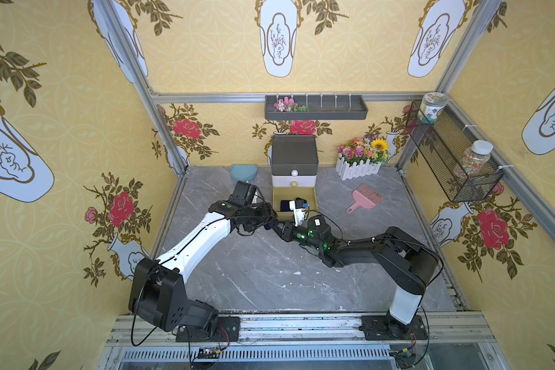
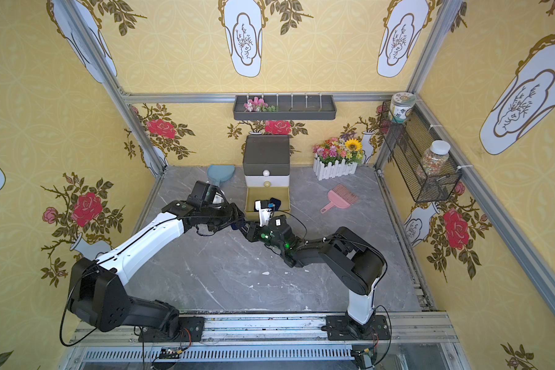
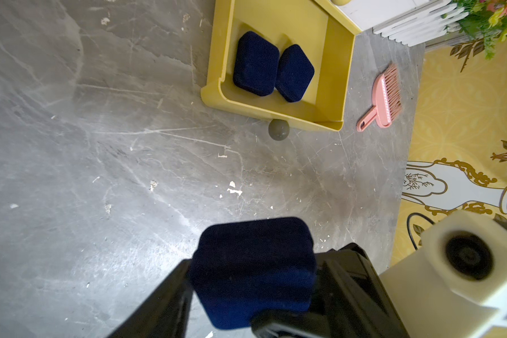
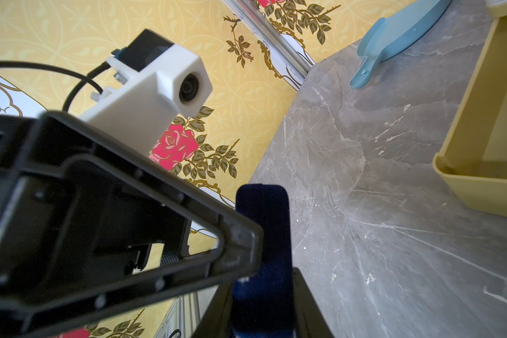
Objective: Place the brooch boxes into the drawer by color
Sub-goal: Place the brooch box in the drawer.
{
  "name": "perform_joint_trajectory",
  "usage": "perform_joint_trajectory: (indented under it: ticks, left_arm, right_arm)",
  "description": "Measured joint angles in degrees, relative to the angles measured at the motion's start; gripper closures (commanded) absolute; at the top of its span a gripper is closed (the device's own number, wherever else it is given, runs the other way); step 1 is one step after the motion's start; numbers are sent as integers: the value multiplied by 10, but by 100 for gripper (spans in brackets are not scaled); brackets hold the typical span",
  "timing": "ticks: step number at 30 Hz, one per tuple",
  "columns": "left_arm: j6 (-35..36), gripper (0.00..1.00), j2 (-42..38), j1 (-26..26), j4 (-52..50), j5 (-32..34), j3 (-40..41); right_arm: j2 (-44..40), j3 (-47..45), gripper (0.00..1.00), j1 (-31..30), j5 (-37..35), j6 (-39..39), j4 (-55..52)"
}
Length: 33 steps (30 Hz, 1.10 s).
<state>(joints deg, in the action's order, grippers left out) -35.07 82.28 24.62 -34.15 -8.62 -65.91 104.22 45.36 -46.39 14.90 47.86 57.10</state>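
**Item:** held navy brooch box (image 3: 252, 263).
**Location:** in the air above the grey table (image 3: 100, 146). It sits just before the front wall of the pulled-out olive-yellow drawer (image 3: 332, 73), outside it.
**Right gripper** (image 4: 261, 307): clamped on the box's flat faces, with the box standing edge-on out of its fingers.
**Left gripper** (image 3: 253, 295): jaws flank this box from the opposite side. Whether they press it or stand free cannot be told.
**Drawer contents:** first stored navy box (image 3: 255, 64) and second stored navy box (image 3: 294, 73), lying flat and touching side by side.
**Chest** (image 1: 294, 153): both upper drawers closed.
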Motion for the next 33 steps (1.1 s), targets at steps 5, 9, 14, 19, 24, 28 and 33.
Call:
perform_joint_trajectory:
  ticks: [5,9,14,19,24,28,33]
  left_arm:
    - [-5,0,-36,0,-5,56,-2]
    - [-10,0,-86,-7,3,114,12]
    - [-9,0,-143,-26,25,151,58]
    - [-3,0,-155,-38,39,153,82]
    - [2,0,-149,-40,45,150,90]
    - [5,0,-142,-41,50,148,94]
    - [8,0,-139,-44,55,142,99]
  right_arm:
    - [-16,-10,79,10,4,-2,-19]
    - [-41,-5,81,54,2,2,-73]
    - [-54,40,81,117,-3,1,-193]
    - [-19,119,81,154,-9,-2,-295]
    - [44,200,80,161,-7,0,-356]
    - [83,246,79,163,-10,16,-378]
    - [116,276,79,164,-18,41,-378]
